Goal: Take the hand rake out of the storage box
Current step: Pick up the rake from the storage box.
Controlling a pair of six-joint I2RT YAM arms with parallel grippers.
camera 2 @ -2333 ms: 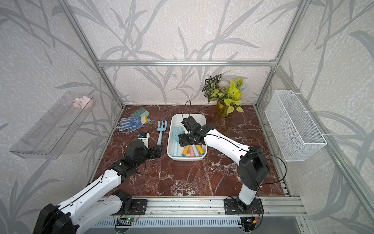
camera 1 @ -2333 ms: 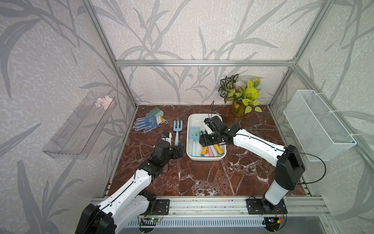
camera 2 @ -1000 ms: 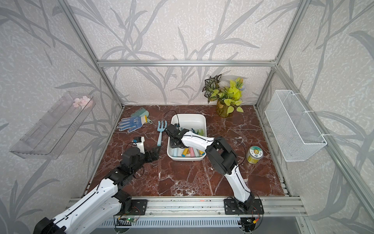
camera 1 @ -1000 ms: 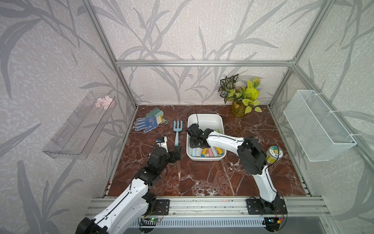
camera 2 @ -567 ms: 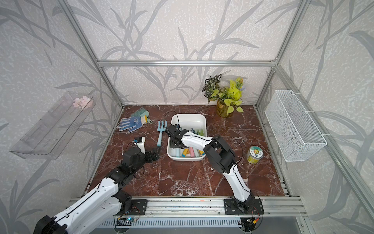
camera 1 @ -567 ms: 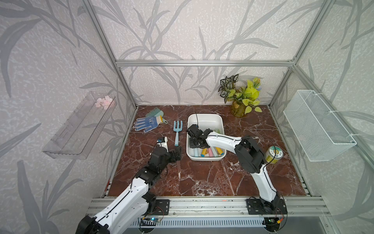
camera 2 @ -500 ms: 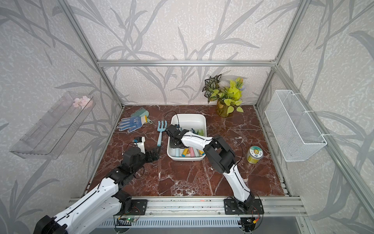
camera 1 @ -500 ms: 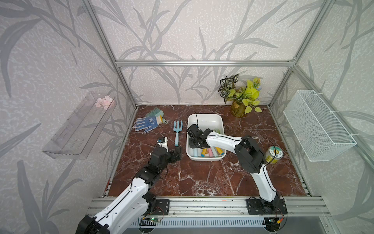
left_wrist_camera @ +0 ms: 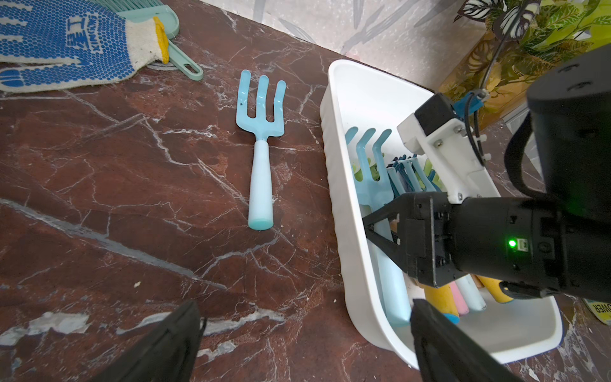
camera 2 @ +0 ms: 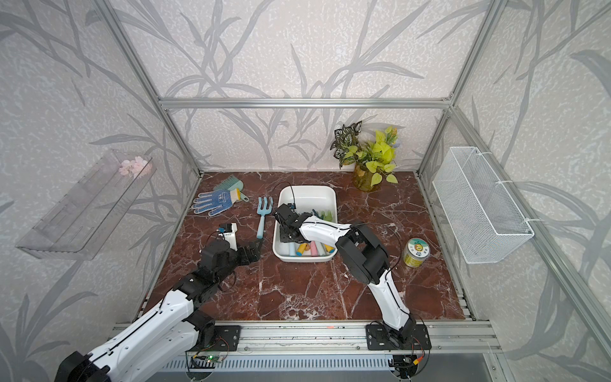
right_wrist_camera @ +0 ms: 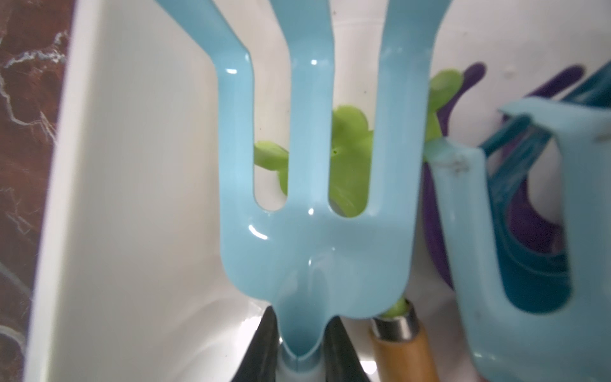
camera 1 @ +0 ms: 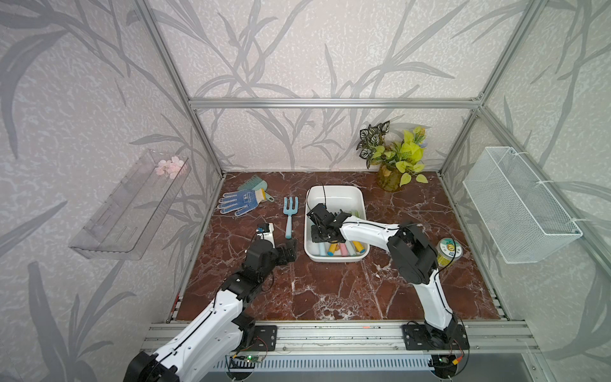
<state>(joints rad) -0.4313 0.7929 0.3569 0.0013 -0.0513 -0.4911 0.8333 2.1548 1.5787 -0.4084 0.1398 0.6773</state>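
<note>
right gripper [right_wrist_camera: 300, 334] pinched on the blue hand rake [right_wrist_camera: 314, 258] down in the white storage box [left_wrist_camera: 373, 86], left gripper [left_wrist_camera: 304, 314] gaping empty just beside it

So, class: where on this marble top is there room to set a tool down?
Free: marble between the glossy white tub and front aluminium rail, and between tub and yellow-green jar. Crowded: left of the tub (light-blue plastic fork, left hand, dotted glove) and inside it, right hand gripping a light-blue hand rake.
</note>
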